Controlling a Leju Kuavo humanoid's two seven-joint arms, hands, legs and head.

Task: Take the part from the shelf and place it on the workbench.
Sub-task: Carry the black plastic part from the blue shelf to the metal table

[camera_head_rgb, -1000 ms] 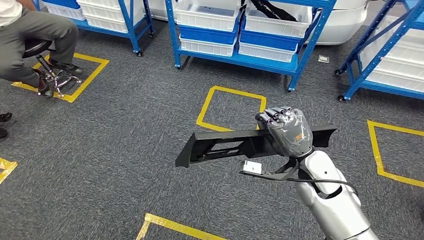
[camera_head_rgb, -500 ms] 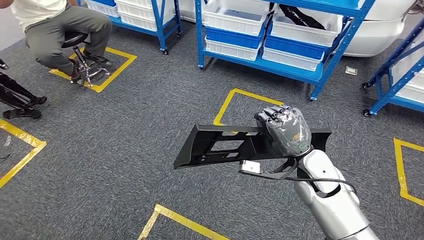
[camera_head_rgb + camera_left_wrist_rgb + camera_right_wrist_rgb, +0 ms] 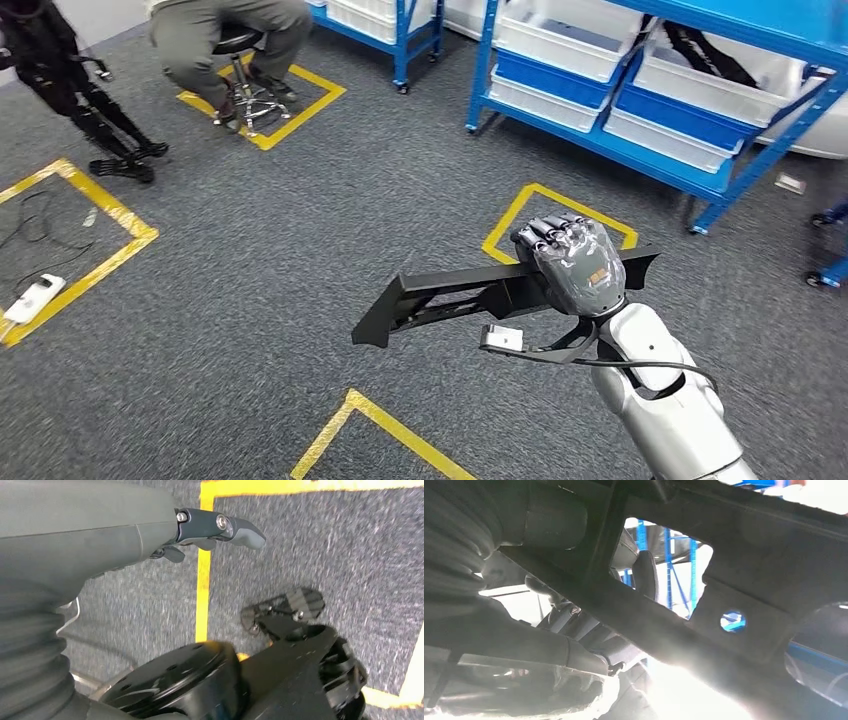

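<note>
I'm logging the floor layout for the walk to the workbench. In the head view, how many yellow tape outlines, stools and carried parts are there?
Yellow tape outlines: 4
Stool: 1
Black part, held in the right hand: 1
Total: 6

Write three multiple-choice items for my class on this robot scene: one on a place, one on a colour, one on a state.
1. Where is the long black plastic part?
A. in a bin
B. above the grey carpet
C. on the stool

2. What colour is the floor tape?
A. yellow
B. red
C. white

3. What is the right hand doing?
A. hanging open
B. pressing the floor
C. gripping the part

Key: 1 B, the part hangs over the carpet; 2 A, yellow squares; 3 C, fingers wrap its bar.
</note>
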